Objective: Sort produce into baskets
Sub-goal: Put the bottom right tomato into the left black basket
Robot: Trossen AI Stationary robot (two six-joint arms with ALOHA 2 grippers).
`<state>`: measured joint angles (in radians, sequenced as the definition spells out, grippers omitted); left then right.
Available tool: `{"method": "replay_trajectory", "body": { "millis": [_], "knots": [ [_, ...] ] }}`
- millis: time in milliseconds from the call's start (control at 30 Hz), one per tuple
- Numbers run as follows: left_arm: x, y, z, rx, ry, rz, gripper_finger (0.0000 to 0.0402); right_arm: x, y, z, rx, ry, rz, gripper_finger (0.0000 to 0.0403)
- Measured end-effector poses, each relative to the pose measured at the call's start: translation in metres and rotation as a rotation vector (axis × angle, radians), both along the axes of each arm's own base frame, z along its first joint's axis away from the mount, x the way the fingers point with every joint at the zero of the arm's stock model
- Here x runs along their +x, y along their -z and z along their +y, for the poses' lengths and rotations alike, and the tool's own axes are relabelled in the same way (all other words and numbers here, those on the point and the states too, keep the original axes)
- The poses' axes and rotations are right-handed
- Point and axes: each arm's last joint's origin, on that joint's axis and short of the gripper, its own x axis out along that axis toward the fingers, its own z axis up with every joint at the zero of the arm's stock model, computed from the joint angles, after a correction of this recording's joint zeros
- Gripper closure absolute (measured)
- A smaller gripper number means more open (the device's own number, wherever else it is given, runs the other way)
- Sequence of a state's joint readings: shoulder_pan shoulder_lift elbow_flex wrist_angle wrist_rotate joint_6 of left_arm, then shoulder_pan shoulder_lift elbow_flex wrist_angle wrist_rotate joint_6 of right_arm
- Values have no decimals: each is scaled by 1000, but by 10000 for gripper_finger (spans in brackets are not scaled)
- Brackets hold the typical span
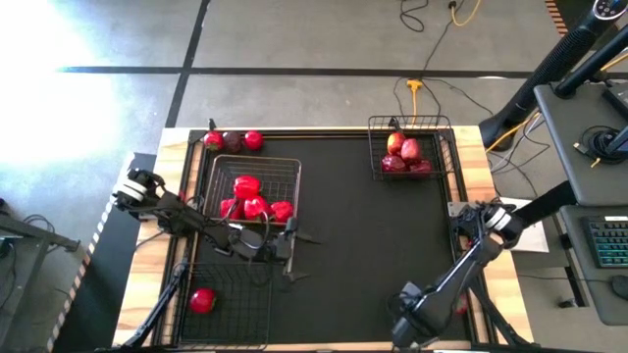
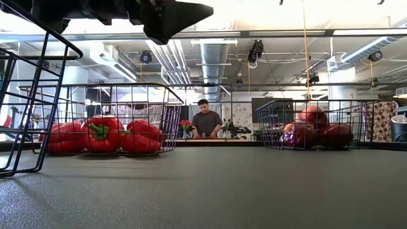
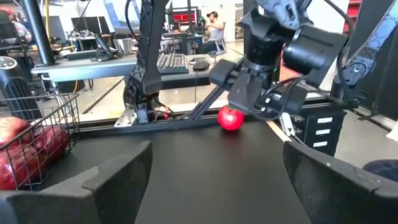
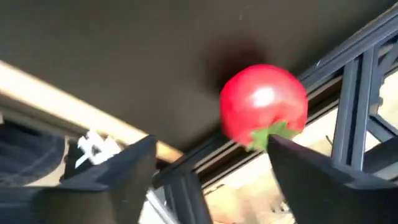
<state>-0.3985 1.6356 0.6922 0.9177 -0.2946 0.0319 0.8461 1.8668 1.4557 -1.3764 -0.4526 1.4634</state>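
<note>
With fingers spread, the right gripper (image 4: 208, 165) hovers over a tomato (image 4: 263, 106) at the mat's lower-right edge in the high view, so closing on it looks next, while the left gripper (image 1: 291, 247) waits open at centre-left.

tomato (image 4: 263, 106) blurred, right arm hiding it overhead
</note>
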Motion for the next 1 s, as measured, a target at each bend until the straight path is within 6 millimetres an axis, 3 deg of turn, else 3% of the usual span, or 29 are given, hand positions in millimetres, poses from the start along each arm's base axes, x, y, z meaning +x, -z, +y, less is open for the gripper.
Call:
{"method": "replay_trajectory", "body": {
  "millis": [167,333,500,633,767,1000],
  "knots": [
    [0,0,0,0,-8,1,61,-13,22,-16,-12,-60,127,12],
    [0,1,1,-1,-10,12,61,-27,42,-26,93,-41,284,13],
    [-1,6,-1,-12,-6,61,61,-31,67,-30,170,-65,238,13],
    [-5,7,-10,-12,20,73,61,-38,78,-41,123,-43,258,14],
    [-8,7,-17,-9,47,73,61,-39,79,-42,135,-23,282,32],
    [-11,7,-24,-11,68,74,61,-33,75,-38,136,-35,245,128]
  ]
}}
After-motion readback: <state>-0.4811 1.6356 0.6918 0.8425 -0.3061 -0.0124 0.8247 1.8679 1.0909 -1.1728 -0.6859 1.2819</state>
